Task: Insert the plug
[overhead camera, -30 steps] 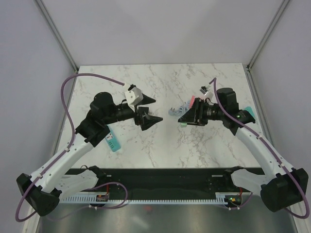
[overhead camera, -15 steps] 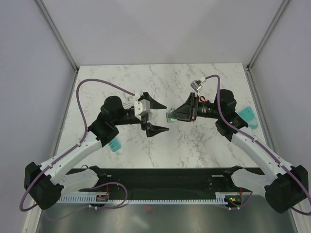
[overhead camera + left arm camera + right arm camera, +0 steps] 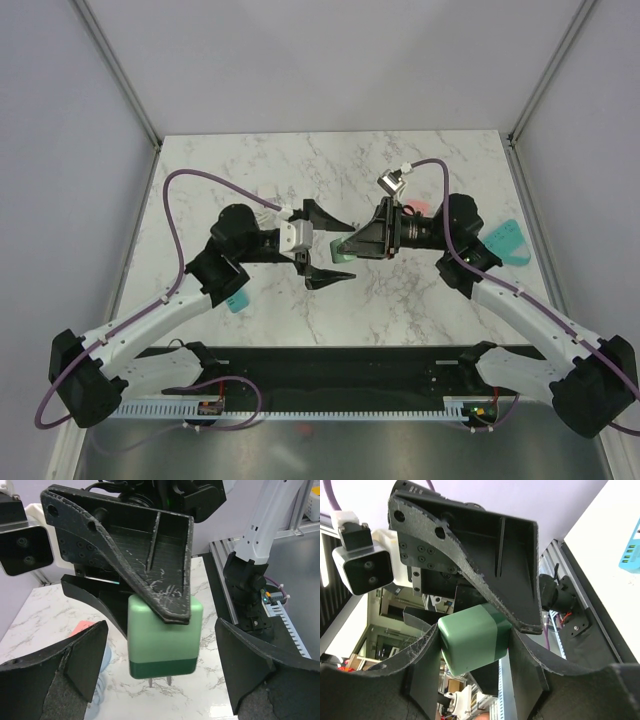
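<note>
Left wrist view: plug (image 3: 162,645) gripped mid-air

R gripper (image 3: 480,640) clamps smooth, round-edged two-tone green plug, twin metal prongs (image 3: 160,681) at dark end, above veined marble table (image 3: 250,170). L gripper (image 3: 160,627) spread wide, grainy matte-black fingers (image 3: 60,680) flanking plug, apart.

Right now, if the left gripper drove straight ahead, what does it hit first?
The plug, held by the right gripper. It faces the left gripper, in line with its open jaws; the depth between them is unclear.
</note>
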`<state>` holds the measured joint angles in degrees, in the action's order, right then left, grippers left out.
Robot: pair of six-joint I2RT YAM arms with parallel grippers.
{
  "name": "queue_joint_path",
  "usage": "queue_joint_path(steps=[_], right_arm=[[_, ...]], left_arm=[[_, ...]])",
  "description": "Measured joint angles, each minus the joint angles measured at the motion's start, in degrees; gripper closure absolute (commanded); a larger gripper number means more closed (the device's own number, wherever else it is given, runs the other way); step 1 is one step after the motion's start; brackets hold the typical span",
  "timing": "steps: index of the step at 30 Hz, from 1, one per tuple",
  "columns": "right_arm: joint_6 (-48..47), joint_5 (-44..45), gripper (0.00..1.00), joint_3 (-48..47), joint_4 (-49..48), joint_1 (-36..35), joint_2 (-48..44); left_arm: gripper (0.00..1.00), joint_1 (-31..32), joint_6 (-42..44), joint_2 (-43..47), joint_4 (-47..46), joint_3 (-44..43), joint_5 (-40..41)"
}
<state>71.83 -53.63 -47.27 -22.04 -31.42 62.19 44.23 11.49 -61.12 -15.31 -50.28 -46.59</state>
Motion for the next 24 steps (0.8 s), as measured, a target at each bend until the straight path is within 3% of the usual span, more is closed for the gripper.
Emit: queue_joint_path(steps=[4, 7, 10, 12, 14, 16, 18, 21, 24], right_arm=[[0.1, 0.5, 0.91, 0.0, -0.2, -0.9, -0.4], [0.2, 1.1, 0.92, 0.3, -0.6, -0.9, -0.8], [0.5, 2.0, 0.94, 1.1, -1.1, -0.9, -0.8], [1.0, 3.3, 0.93, 1.3, -1.6, -0.8, -0.6], [2.4, 4.0, 0.85, 1.4, -2.4, -0.7, -0.2], [3.0, 4.2, 0.65, 1.4, -3.3, -0.7, 0.1], [2.4, 4.6, 0.47, 1.2, -3.0, -0.9, 0.2], [-1.7, 5.4, 0.32, -1.7, 3.9, -1.0, 0.2], [-7.9, 7.5, 0.27, -6.1, 12.7, -1.0, 0.2]], left_arm=[[0.11, 0.0, 0.2, 0.0, -1.2, 0.0, 0.9], [0.21, 0.0, 0.2, 0.0, -1.5, 0.0, 2.1], [0.39, 0.0, 0.2, 0.3, -1.6, 0.1, 3.3], [0.63, 0.2, 0.5, 0.7, -1.6, 0.6, 3.5], [0.84, 0.3, 1.3, 1.2, -2.0, 1.0, 4.4], [0.96, 0.3, 1.6, 1.7, -2.1, 1.2, 4.8], [0.98, 0.3, 1.7, 1.9, -1.7, 1.2, 5.3], [0.98, 0.3, 2.3, 2.0, -0.8, 1.2, 6.2], [0.98, 0.3, 3.0, 2.1, 0.5, 1.2, 7.8]])
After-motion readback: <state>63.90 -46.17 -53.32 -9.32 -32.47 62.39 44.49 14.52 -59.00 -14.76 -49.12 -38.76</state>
